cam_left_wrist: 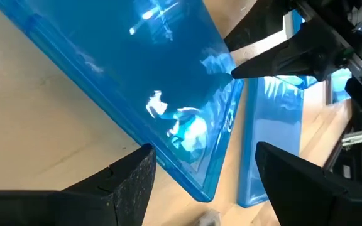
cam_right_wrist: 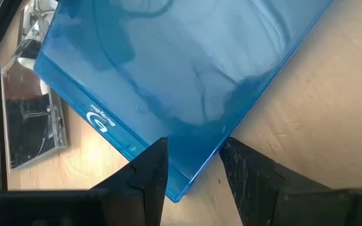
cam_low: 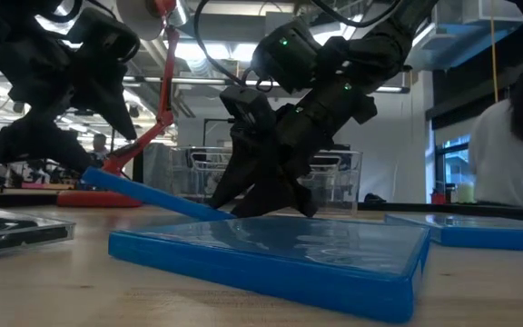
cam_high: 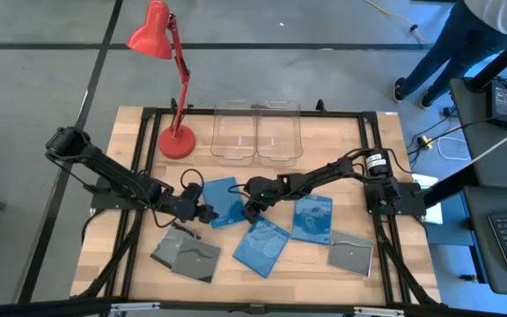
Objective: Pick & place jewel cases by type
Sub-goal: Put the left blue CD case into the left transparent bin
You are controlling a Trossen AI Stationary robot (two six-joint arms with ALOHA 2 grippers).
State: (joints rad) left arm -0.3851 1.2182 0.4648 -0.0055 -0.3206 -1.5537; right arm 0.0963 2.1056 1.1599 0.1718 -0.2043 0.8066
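Observation:
A blue jewel case (cam_high: 223,201) sits at mid-table between my two grippers, tilted. In the low view its end by my left gripper is raised (cam_low: 93,179) and its other end is down by my right gripper (cam_low: 261,195). My right gripper (cam_high: 252,210) is shut on one corner of it. My left gripper (cam_high: 202,211) is open, with a neighbouring corner (cam_left_wrist: 206,185) between its fingers. Two more blue cases (cam_high: 262,246) (cam_high: 312,218) and three grey cases (cam_high: 186,255) (cam_high: 350,254) lie flat toward the near edge. My right gripper has the blue case's corner (cam_right_wrist: 193,169) between its two fingers. One finger (cam_right_wrist: 153,166) is against the logo edge, the other (cam_right_wrist: 241,166) against the adjoining edge. The fingers slant down from the table's right. That end is low and the far end is raised. Whether my left gripper touches the case, I cannot tell.
Two clear bins (cam_high: 236,132) (cam_high: 278,132) stand side by side at the far edge. A red desk lamp (cam_high: 176,141) stands left of them. A person stands beyond the table's far right corner (cam_high: 447,44).

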